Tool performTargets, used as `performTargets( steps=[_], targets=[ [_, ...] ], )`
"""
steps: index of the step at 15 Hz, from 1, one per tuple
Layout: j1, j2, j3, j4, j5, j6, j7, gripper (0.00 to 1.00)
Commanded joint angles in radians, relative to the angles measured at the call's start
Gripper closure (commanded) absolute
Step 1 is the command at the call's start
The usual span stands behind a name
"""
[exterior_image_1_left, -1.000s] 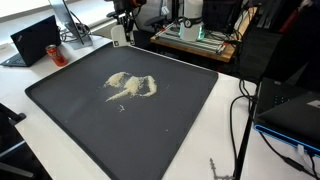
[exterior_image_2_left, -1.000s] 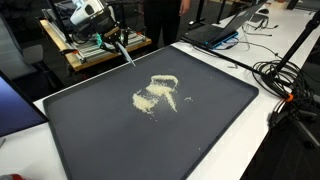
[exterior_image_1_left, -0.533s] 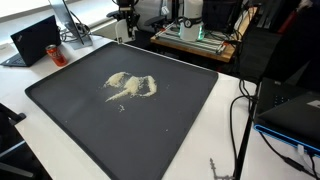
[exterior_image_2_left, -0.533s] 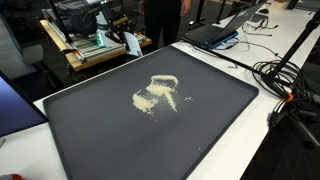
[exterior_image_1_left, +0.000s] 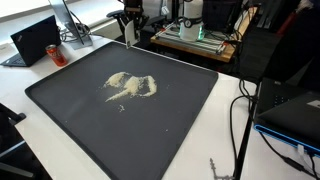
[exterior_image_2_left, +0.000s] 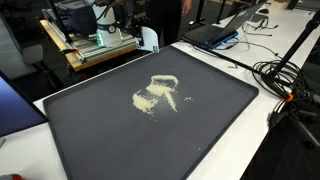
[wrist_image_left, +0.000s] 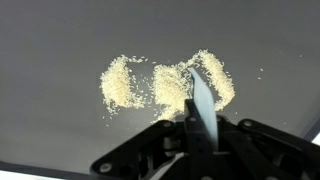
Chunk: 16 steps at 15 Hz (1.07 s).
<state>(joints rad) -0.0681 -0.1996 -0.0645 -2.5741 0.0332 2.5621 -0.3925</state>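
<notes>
1. A cluttered lab: a white table (exterior_image_1_left: 225, 100) carries a big dark mat (exterior_image_1_left: 180, 125), which shows in both exterior views.
2. A laptop (exterior_image_1_left: 35, 42) sits at the far left in an exterior view, and cables (exterior_image_2_left: 285, 75) lie right of the mat in an exterior view.
3. Pale grains (exterior_image_1_left: 130, 86) lie in loose clumps on the mat, around its middle.
4. The gripper (exterior_image_1_left: 128, 22) hangs above the mat's far edge, well apart from the grains.
5. In the wrist view the gripper (wrist_image_left: 200, 128) is pressed together, pinching a thin pale blade (wrist_image_left: 203, 95).
6. The blade points out toward the grains (wrist_image_left: 165, 85), clear of the mat.
</notes>
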Motion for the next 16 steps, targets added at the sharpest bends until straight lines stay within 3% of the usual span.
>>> performTargets(
  steps=[1, 8, 16],
  targets=[
    [0.025, 0.081, 0.009, 0.100, -0.067, -0.073, 0.034, 0.99],
    [0.041, 0.265, 0.028, 0.258, -0.072, -0.077, -0.033, 0.99],
    [0.010, 0.450, 0.043, 0.407, -0.067, -0.082, -0.044, 0.99]
  ],
)
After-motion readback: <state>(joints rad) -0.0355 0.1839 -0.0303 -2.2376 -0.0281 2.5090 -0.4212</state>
